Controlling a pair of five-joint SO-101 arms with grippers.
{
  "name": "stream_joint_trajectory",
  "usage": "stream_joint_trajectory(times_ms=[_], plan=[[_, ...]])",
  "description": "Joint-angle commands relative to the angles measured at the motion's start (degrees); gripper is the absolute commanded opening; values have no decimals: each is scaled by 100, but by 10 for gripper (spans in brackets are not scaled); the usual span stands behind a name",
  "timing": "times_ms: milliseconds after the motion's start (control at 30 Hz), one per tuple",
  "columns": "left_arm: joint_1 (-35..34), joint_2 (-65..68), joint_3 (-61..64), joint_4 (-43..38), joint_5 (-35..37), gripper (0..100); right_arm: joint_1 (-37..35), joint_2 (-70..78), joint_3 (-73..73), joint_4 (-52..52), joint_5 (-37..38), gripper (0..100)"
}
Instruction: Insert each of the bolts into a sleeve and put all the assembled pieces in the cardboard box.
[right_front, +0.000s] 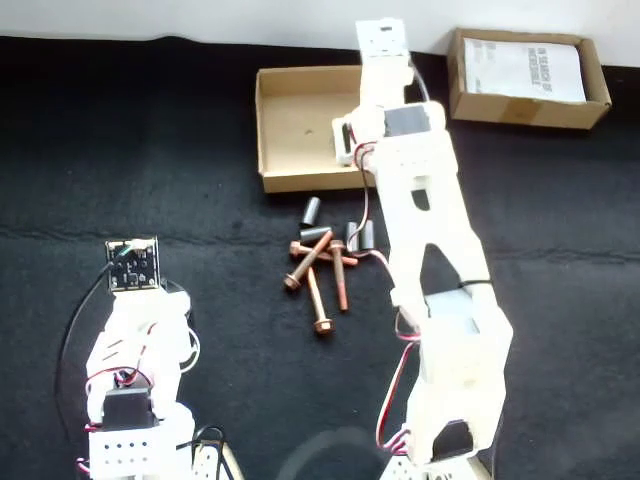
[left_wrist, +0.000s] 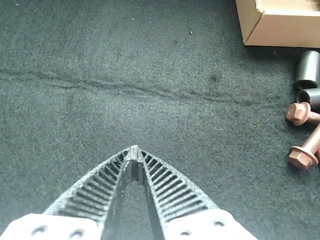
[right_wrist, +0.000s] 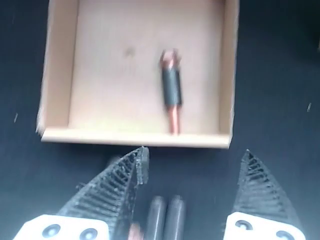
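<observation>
While right gripper (right_wrist: 195, 152) hangs spread wide, empty, at cardboard box (right_wrist: 230, 75) wall | sleeved bolt (right_wrist: 171, 92) inside box | loose bolts (right_front: 340, 275), sleeves (right_front: 311, 211) just outside | left gripper (left_wrist: 134, 147) clenched, empty, well apart | paper sheet (right_front: 523, 68) print readable

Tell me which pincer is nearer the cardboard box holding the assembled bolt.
Right. The right pincer hangs beside that box; the left pincer sits well away over the cloth.

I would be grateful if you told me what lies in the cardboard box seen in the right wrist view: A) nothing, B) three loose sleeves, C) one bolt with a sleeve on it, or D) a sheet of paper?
C: a single bolt with a dark sleeve around its shank lies on the floor of the box.
</observation>
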Motion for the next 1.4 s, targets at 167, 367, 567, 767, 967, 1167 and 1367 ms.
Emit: stream_joint_trajectory(times_ms=[167, 367, 567, 767, 967, 1167, 1367], plan=[[-57, 22, 119, -97, -26, 14, -365, -523, -233, 2079, 53, 267], [-57, 22, 119, -88, -26, 14, -154, -523, 154, 2651, 44, 267], [-57, 22, 119, -79, -26, 14, 13, -514, 1121, 2387, 53, 267], [-57, 22, 119, -79, -26, 14, 31, -514, 1824, 1402, 44, 267], [-57, 22, 119, -79, -26, 14, 31, -505, 2308, 145, 44, 267], [-57, 22, 119, -88, -26, 14, 31, -505, 2677, -541, 44, 267], [-57, 22, 119, -88, -26, 14, 48, -505, 3037, -1015, 44, 267]])
